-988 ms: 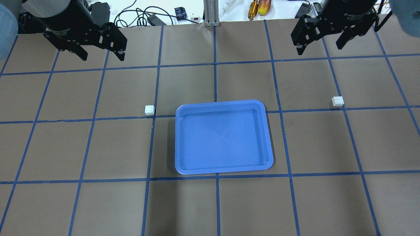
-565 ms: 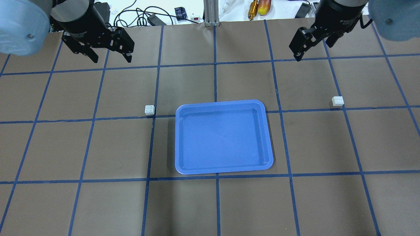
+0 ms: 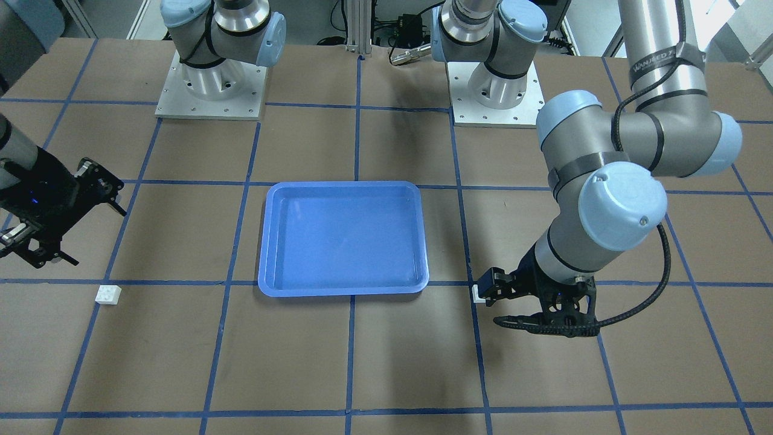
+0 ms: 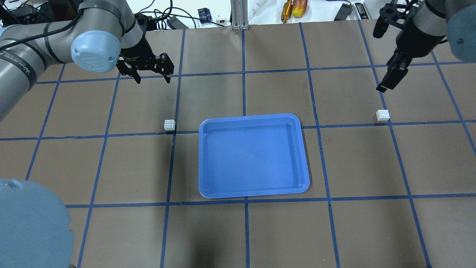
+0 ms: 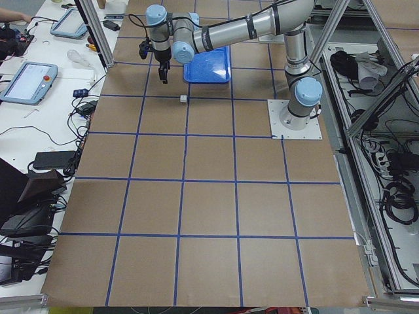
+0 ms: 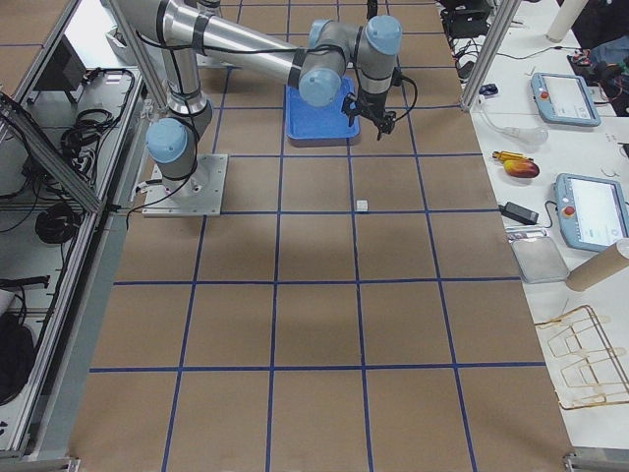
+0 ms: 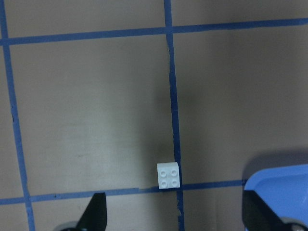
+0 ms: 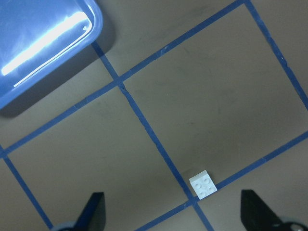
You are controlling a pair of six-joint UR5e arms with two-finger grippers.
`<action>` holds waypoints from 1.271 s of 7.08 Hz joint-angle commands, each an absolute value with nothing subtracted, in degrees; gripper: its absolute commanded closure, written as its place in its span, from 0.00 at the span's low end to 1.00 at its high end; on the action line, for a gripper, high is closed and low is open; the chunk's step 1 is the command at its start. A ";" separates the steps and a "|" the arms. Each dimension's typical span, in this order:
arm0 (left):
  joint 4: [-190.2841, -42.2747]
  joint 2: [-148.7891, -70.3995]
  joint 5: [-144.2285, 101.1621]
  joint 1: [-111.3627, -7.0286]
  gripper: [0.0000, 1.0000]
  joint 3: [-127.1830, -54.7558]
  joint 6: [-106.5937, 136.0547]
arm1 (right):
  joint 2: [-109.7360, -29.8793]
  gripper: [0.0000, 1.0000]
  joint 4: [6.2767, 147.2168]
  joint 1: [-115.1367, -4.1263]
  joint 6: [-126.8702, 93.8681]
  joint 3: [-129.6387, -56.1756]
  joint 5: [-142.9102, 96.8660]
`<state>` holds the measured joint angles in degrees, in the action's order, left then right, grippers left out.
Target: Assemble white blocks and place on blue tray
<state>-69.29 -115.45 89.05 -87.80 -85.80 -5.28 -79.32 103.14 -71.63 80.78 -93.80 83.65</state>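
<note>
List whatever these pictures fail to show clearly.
- Front-facing view: the left arm's jaws cover most of the tiny white studded plastic brick beside the shallow blue plastic tray.
- Side views: that brick and the other white brick are too small to show studs.
- Wrist views: the frame edge cuts off the tray.

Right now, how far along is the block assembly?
Nothing is done yet: the left white block and right white block lie apart on the table, either side of the empty blue tray. In hand: left tool and right tool, both open, hover near their blocks. Remaining: grasp, join, place on tray.
</note>
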 commanded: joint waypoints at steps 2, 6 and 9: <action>-60.67 -117.52 89.38 -87.80 0.00 -95.85 -5.88 | -71.14 0.00 107.31 -58.05 110.83 -96.85 69.15; -55.11 -118.48 89.47 -87.80 0.27 -101.51 -5.54 | -61.36 0.00 103.39 -52.12 132.71 -96.86 59.50; -54.84 -117.43 88.78 -87.80 0.74 -103.27 -3.79 | -58.89 0.00 103.62 -52.21 133.33 -96.50 58.46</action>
<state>-54.87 -117.99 89.24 -87.80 -102.89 -4.74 -59.56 103.48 -52.23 133.22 -96.52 59.19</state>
